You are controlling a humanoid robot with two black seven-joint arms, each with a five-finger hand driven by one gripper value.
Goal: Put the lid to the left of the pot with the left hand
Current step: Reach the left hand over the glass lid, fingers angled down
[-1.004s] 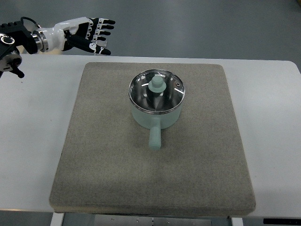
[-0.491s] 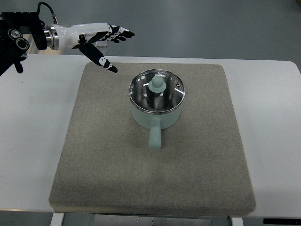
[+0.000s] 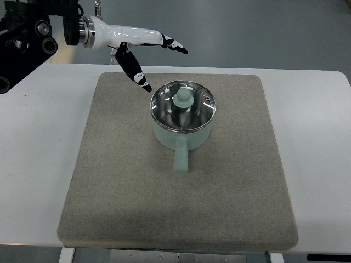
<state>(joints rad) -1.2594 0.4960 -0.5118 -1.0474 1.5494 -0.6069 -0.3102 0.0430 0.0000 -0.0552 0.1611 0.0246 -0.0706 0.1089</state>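
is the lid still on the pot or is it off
On. The lid sits inside the pot rim with its knob up, and the left hand, fingers spread, holds nothing above the pot's far left side.

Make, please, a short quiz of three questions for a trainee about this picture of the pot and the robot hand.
1. True or false: the lid sits on the pot.
2. The pot's handle points toward which edge of the picture? A) top B) bottom C) right
3. Fill in: the pot stands on a grey ____.

Key:
1. True; the left hand is open, up and to the left of the pot, and does not hold it.
2. B.
3. mat.
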